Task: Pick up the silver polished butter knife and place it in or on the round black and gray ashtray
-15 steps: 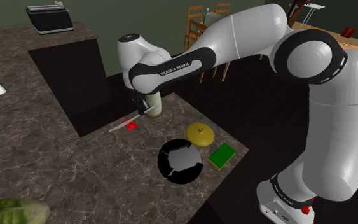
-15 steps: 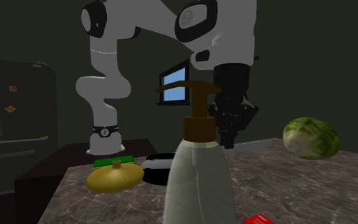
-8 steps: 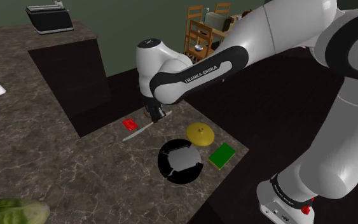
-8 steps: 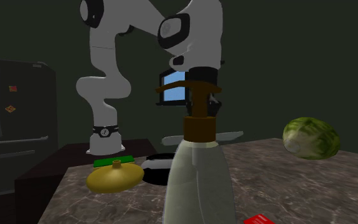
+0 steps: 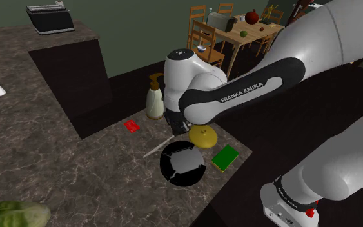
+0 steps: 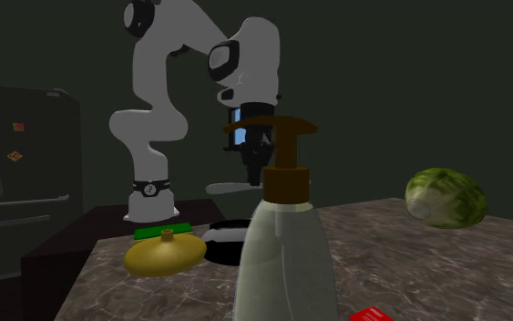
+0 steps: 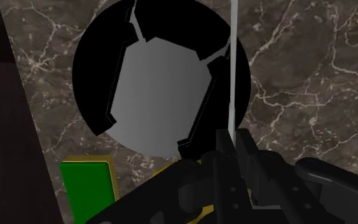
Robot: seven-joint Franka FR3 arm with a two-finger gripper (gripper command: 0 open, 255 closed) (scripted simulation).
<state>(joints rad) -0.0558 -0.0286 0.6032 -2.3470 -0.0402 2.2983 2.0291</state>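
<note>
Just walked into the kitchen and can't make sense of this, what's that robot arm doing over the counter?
The robot's black gripper is shut on a thin silver butter knife, holding it roughly level above the dark marble counter. The blade hangs over the edge of the round black and grey ashtray. The knife is not yet set down.

Veined stone countertop (image 5: 44, 161), matt black-grey ashtray (image 7: 95, 63), smooth pale knife (image 7: 233, 63)

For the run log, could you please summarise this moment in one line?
end effector: shut on butter knife | butter knife: held above counter, blade by ashtray rim | ashtray: empty | placement: pending
</note>
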